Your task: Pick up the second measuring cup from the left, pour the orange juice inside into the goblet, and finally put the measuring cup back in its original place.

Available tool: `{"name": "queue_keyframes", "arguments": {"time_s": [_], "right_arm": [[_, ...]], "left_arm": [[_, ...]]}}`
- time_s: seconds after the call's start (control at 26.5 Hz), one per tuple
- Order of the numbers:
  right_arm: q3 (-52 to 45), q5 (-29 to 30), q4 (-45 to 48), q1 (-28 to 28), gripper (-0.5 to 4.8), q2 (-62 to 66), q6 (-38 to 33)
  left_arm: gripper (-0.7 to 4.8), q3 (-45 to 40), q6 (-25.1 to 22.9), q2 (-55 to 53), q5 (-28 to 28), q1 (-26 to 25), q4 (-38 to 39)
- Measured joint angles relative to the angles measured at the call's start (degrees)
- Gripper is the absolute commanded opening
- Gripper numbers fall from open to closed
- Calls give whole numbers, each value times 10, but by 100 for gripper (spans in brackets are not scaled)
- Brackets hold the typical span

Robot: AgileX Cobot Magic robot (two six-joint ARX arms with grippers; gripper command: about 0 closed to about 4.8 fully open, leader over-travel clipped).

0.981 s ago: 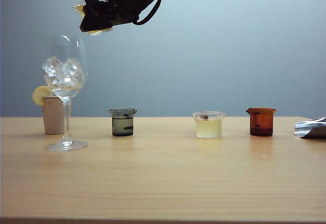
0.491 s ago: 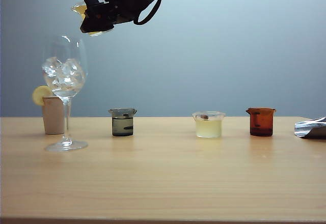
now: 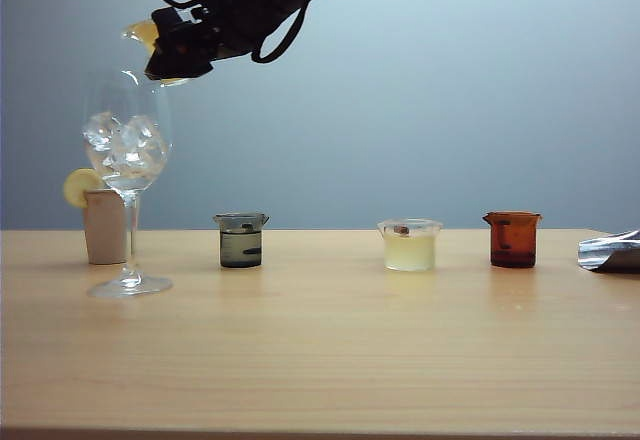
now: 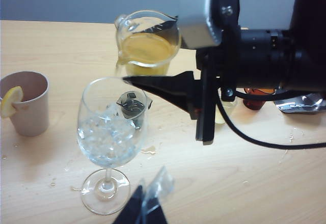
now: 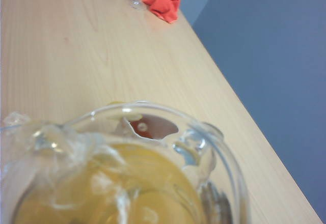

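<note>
The right claw (image 3: pixel 165 52) grips the measuring cup (image 3: pixel 148 38) high above the table (image 3: pixel 330 340), just over the rim of the goblet (image 3: pixel 127 150). The cup is tilted with its pour lip toward the goblet. In the left wrist view the measuring cup (image 4: pixel 147 43) holds its orange juice (image 4: pixel 145 48), and no stream is visible at the lip. The goblet (image 4: pixel 112 132) contains ice cubes (image 4: pixel 104 137) and no visible orange liquid; the pour is judged to be at its start.

The left claw (image 4: pixel 147 203) is held high above the table. The jaws show only as dark tips at the frame edge; they are closed and hold nothing.

Hazards from this position:

1. Misaligned lip. The lip appears near the goblet's rim edge rather than over its centre. Further tilt may send juice down the outside of the bowl onto the table.
2. Splash. Juice falling from this height onto ice may scatter droplets.
3. Contact. The goblet is tall on a thin stem; a descending cup or claw that strikes the rim may tip it.
4. Slip. The clear cup is smooth; steeper tilt may shift it in the grip.

The grey beaker (image 3: pixel 241 240), the pale-liquid cup (image 3: pixel 409 245) and the amber cup (image 3: pixel 513 239) stand apart along the table.
</note>
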State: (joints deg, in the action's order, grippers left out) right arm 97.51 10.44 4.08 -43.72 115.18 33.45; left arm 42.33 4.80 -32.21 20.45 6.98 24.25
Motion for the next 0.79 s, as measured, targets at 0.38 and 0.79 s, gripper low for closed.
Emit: {"name": "queue_keyframes", "arguments": {"time_s": [0.38,0.79], "right_arm": [[0,-4,1,1,-1,0,15],[0,-18,9,1,-1,0,57]], "left_arm": [[-5,0,0,0,0,0,5],[-5,0,0,0,0,0,5]]}}
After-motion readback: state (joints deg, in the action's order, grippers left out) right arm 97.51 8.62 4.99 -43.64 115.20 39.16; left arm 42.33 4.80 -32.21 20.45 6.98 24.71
